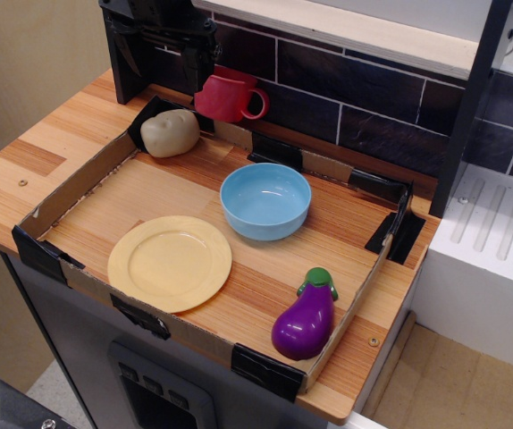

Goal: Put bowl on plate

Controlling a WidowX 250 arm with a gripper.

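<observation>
Partly cropped end effector [169,55] at top, grip state unclear; bowl [265,200] beside plate [170,262].

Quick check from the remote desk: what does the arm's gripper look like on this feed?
Only the arm's lower end shows at the top edge: a black gripper with a dark, boxy body and two flat black fingers tapering downward. No cables, labels or markings are visible on it, and the arm above is cropped out.
</observation>
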